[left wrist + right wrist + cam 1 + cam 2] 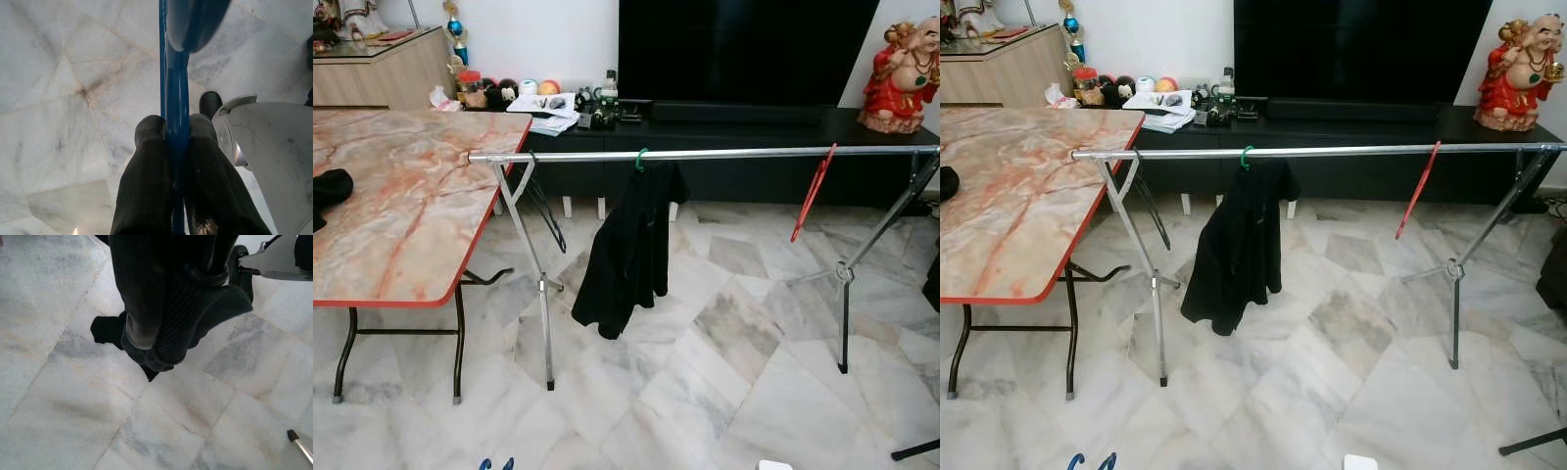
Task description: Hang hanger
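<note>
Left hand (177,147) clamped tight on a blue hanger (176,88), held low over the marble floor (705,392); blue tips just peeking in at the bottom edge of the head views. Still a fair way from the rail (705,155), so plenty to go wrong on the way up. Grip sits on a thin bar, so likely to twist or slip when lifted, and then the hook would miss the rail or knock into it.

Going left to right: marble worktop (401,196) with its red edge butting up near the rail's left end, a black hanger (546,211) dangling just beside the left leg, a black garment (631,245) on a green hook mid-rail, a red hanger (813,193) further right. Best free stretch probably between garment and red hanger, though easy to snag the cloth there. Rack's splayed legs (543,294) also a trip risk when stepping closer.

Right hand (161,328) hanging over the floor, fingers looking pressed together, black cloth in them.
</note>
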### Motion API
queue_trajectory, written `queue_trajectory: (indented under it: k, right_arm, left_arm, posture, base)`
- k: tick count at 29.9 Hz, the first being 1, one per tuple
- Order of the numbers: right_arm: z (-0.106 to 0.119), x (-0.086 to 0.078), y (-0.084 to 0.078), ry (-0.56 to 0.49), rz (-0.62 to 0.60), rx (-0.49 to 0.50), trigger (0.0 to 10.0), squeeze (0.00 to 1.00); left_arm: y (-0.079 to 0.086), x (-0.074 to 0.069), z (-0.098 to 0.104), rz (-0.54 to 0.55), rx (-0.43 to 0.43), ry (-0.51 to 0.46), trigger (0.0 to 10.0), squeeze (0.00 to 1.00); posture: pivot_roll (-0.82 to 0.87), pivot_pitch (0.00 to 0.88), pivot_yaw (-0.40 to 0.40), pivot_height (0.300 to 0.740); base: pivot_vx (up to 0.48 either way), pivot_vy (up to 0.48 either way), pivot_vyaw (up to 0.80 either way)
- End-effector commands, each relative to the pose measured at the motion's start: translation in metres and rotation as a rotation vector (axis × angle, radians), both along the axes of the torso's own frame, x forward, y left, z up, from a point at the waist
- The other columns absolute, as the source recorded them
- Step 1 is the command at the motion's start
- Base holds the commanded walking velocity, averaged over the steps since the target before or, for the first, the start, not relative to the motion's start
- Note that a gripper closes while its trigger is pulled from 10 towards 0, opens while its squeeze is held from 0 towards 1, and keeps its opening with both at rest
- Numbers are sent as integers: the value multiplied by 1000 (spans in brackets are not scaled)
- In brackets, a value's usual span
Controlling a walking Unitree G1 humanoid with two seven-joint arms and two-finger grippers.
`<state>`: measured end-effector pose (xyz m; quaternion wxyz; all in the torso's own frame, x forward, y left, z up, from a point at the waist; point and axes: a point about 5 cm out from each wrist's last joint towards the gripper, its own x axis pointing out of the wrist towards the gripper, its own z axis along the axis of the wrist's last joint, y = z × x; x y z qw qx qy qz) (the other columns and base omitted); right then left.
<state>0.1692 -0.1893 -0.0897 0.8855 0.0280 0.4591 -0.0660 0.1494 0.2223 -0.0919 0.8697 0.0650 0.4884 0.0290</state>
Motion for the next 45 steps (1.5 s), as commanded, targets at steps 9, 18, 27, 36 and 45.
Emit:
queue_trajectory:
  k: [9, 18, 27, 36, 45]
  right_arm:
    - [3, 6, 0, -33, -23, 3, 10000, 0]
    - [6, 12, 0, -54, -29, 3, 10000, 0]
    - [6, 12, 0, -59, -38, 0, 10000, 0]
    - [10, 21, 2, -91, -45, 11, 10000, 0]
    - [18, 35, 4, -146, -55, 22, 10000, 0]
  left_arm:
    - [1, -3, -1, 5, -3, 17, 10000, 0]
    - [1, -4, -1, 10, -4, 16, 10000, 0]
    - [1, -4, -1, 11, -5, 16, 10000, 0]
    - [1, -4, -1, 10, -3, 16, 10000, 0]
    - [4, 3, 2, 18, -1, -16, 10000, 0]
  posture:
    - [137, 0, 8, 740]
    - [139, 0, 6, 740]
    - [139, 0, 7, 740]
    - [141, 0, 7, 740]
    - [139, 0, 6, 740]
  base:
    - [-254, 0, 0]
    - [-254, 0, 0]
    - [-255, 0, 0]
    - [-227, 0, 0]
    - [0, 0, 0]
